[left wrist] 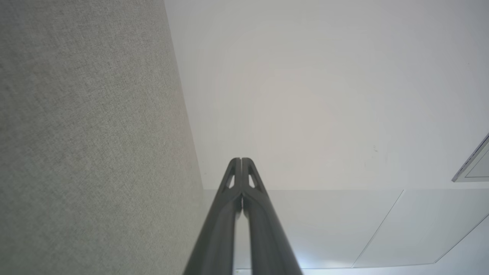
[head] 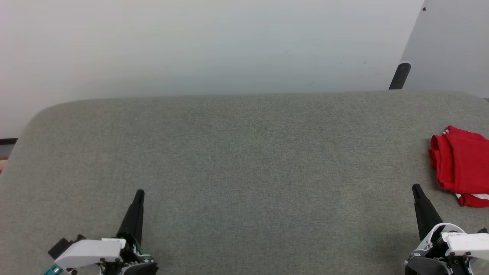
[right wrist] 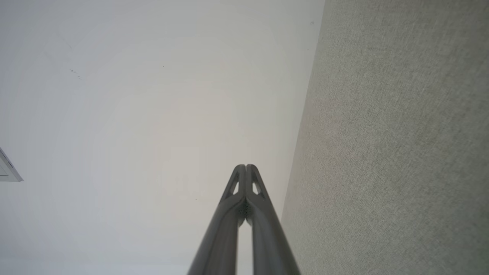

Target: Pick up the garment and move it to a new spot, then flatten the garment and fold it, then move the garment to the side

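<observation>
Left claw point(head: 138, 194) and right claw point(head: 416, 189) point up the head view, each pinched fully together and empty, over a grey fabric surface point(head: 244, 152) that runs to a white wall point(head: 191, 46). The garment point(head: 460, 166), a red folded bundle with white trim, lies just beyond and right of the right claw, apart from it.

Left wrist view: joined fingers, grey surface to their left, wall ahead.

Right wrist view: joined fingers, surface on their right, wall on their left.
</observation>
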Controlling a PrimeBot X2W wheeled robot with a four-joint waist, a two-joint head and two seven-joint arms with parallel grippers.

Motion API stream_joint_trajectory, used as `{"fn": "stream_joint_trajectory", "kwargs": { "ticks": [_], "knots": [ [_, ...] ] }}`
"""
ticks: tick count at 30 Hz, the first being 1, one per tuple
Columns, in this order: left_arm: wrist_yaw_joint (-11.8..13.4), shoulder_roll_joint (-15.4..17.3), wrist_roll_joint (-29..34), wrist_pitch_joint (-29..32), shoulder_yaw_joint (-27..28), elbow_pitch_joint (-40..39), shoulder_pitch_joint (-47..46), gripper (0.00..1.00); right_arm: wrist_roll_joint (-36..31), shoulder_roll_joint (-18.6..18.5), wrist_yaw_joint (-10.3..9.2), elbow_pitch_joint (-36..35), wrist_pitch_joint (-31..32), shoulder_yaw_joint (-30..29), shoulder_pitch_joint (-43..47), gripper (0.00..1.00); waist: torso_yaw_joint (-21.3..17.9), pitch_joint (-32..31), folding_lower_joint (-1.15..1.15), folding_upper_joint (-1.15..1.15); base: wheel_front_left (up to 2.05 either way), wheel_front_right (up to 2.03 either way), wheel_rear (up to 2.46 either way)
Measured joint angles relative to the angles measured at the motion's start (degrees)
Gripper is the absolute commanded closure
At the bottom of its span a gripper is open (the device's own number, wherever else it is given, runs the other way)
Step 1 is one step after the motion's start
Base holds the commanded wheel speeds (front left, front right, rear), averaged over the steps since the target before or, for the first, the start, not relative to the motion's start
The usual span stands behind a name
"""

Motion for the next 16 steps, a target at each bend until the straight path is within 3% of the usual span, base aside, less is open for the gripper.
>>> {"fn": "stream_joint_trajectory", "kwargs": {
  "ticks": [16],
  "knots": [
    [0.0,0.0,0.0,0.0,0.0,0.0,0.0,1.0,0.0,0.0,0.0,0.0,-0.01,0.0,0.0,1.0,0.0,0.0,0.0,0.0,0.0,0.0,0.0]
  ]
}}
